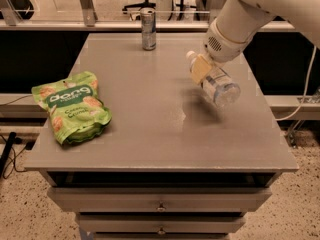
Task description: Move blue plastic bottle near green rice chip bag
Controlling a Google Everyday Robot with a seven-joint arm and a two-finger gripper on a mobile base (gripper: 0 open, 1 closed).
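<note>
A robot's gripper (206, 73) holds the blue plastic bottle (223, 89) over the right side of the grey worktop (150, 134), about midway between the back and front edges. Its fingers are clamped on the bottle's upper body, with one tan pad (199, 69) showing just below the white cap (191, 56). The bottle hangs tilted, cap toward the back-left and base toward the front-right. The shadow (200, 109) lying apart from it suggests it is clear of the surface. The green rice chip bag (72, 106) lies flat near the left edge, toward the front-left corner and well apart from the bottle. A silver can (148, 29) stands upright by the middle of the back edge. The step in hand appears to be the carry. It would go best as a level sweep leftward across the open middle of the worktop, well forward of the can. The bottle should then come down just beside the bag without pressing into the puffy pouch, and be released only once it rests on the surface. The thick white arm (240, 19) reaches in from the back-right corner, its wrist angled down and to the left over the right edge. Drawers (160, 199) sit shut below the front edge.
</note>
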